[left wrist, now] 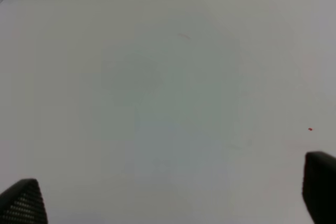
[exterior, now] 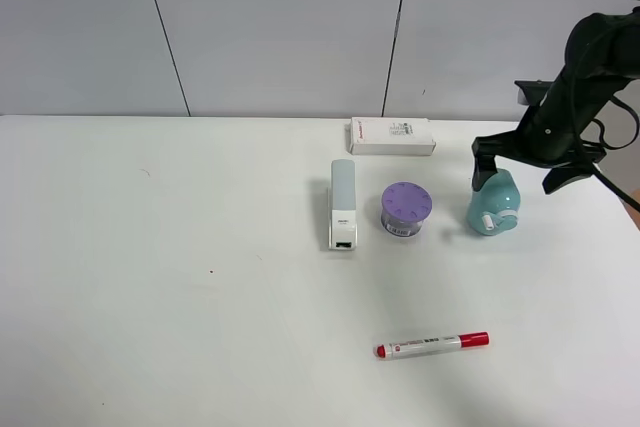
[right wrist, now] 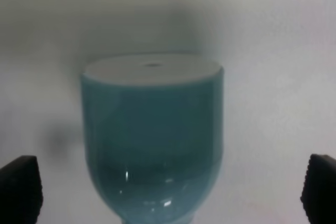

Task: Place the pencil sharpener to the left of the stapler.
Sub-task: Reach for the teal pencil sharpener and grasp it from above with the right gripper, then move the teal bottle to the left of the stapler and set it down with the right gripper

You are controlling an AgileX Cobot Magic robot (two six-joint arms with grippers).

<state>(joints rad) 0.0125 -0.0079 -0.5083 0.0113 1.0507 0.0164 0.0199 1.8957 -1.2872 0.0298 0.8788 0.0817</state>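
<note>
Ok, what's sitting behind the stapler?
A flat white box lies behind the stapler, slightly right, apart from it. Nothing covers that spot; the box's underside is hidden.

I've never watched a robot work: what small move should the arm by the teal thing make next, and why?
Probably lower the right gripper around the pencil sharpener, then close it. The wrist view shows its fingers open with the teal body below them, ungripped. The sharpener stands right of the stapler, so it must be grasped before being carried to the stapler's left.
</note>
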